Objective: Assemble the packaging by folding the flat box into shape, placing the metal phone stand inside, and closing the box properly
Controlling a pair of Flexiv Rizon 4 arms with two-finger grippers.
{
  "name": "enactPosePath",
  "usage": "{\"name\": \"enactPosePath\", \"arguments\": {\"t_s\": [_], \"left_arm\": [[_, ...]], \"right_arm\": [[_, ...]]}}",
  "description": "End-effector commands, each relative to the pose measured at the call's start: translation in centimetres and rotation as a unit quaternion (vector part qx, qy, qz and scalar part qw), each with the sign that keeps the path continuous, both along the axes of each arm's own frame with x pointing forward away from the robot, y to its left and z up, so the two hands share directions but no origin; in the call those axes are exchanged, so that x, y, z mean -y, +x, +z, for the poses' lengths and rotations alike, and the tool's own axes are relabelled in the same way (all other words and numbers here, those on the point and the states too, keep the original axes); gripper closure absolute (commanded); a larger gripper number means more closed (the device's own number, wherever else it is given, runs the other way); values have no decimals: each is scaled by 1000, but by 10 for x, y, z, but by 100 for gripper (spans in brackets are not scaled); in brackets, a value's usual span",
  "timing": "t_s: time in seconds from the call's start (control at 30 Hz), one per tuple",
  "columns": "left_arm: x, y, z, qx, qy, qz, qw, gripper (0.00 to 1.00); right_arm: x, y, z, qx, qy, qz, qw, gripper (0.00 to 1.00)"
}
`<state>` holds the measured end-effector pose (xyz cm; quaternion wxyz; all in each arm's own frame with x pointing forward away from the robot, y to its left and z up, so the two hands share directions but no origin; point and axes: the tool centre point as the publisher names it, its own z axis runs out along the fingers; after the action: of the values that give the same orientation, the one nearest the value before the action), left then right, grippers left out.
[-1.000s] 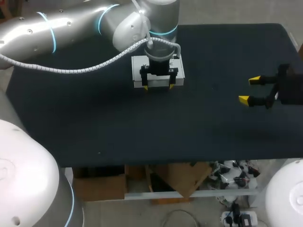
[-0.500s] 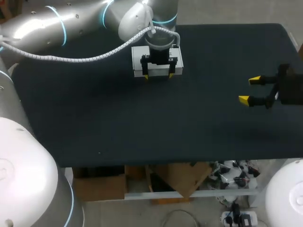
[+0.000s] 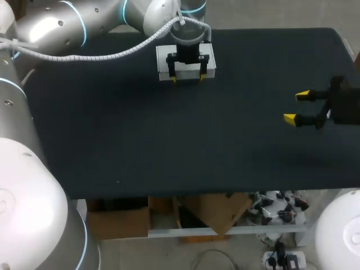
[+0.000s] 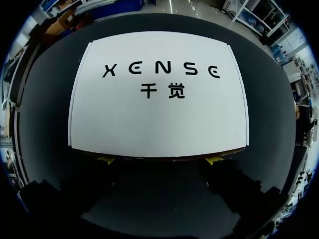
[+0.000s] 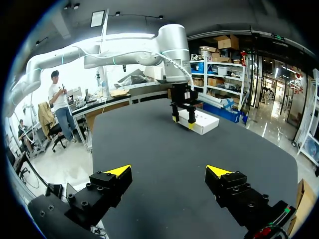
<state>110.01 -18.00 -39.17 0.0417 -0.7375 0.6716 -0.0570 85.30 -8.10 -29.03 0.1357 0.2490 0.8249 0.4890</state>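
- Head view: the white box [image 3: 165,61] is lying shut on the table [image 3: 169,146]. My left gripper [image 3: 188,78] is standing over the box's near side with its fingers spread. Both yellow tips are sitting against that one wall, so it is released and not clamping anything. My right gripper [image 3: 297,107] is hanging open, well apart from the box on its right.
- Left wrist view: the box's flat printed lid is filling the scene ahead of the left gripper, with the tips peeking out just under the lid's near edge. No phone stand is showing, and I cannot tell whether it is inside.
- Right wrist view: the right gripper is gaping with nothing between its fingers. The box is sitting far ahead of it, under the left arm [image 5: 172,45].
- Handling, as I am judging it: this is thin card, light and apt to slide on the cloth. The walls are likely giving in mid-span and stiffer near the corners. I am favouring a gentle squeeze across two opposite walls, low down. A metal stand inside would be adding weight and could be shifting.
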Motion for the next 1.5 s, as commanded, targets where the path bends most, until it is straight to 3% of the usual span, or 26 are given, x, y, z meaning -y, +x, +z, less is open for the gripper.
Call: {"name": "enactPosePath", "arguments": {"t_s": [0.03, 0.2, 0.4, 0.7, 1.0, 1.13, 1.23, 1.27, 1.5], "left_arm": [[-4, -1, 2, 10, -8, -11, 1000, 0], [-15, -17, 10, 28, -21, -19, 999, 0], [-28, -45, 32, 66, -40, -47, 996, 0], [-59, -81, 67, 127, -105, -145, 976, 0], [-83, -93, 83, 213, -175, -247, 929, 0], [-92, -97, 88, 253, -207, -311, 893, 0], [-96, -99, 91, 263, -218, -328, 881, 0], [-97, -99, 92, 266, -232, -346, 869, 0], [-103, -106, 95, 288, -269, -418, 819, 0]], "right_arm": [[1, -1, 0, 1, 2, 1, 1000, 0], [1, -1, 0, 1, 2, 1, 1000, 0], [1, -1, 0, 1, 2, 1, 1000, 0], [1, -1, 0, 1, 2, 1, 1000, 0], [1, -1, 0, 1, 2, 1, 1000, 0], [1, -1, 0, 1, 2, 1, 1000, 0], [1, -1, 0, 1, 2, 1, 1000, 0], [1, -1, 0, 1, 2, 1, 1000, 0], [1, -1, 0, 1, 2, 1, 1000, 0]]}}
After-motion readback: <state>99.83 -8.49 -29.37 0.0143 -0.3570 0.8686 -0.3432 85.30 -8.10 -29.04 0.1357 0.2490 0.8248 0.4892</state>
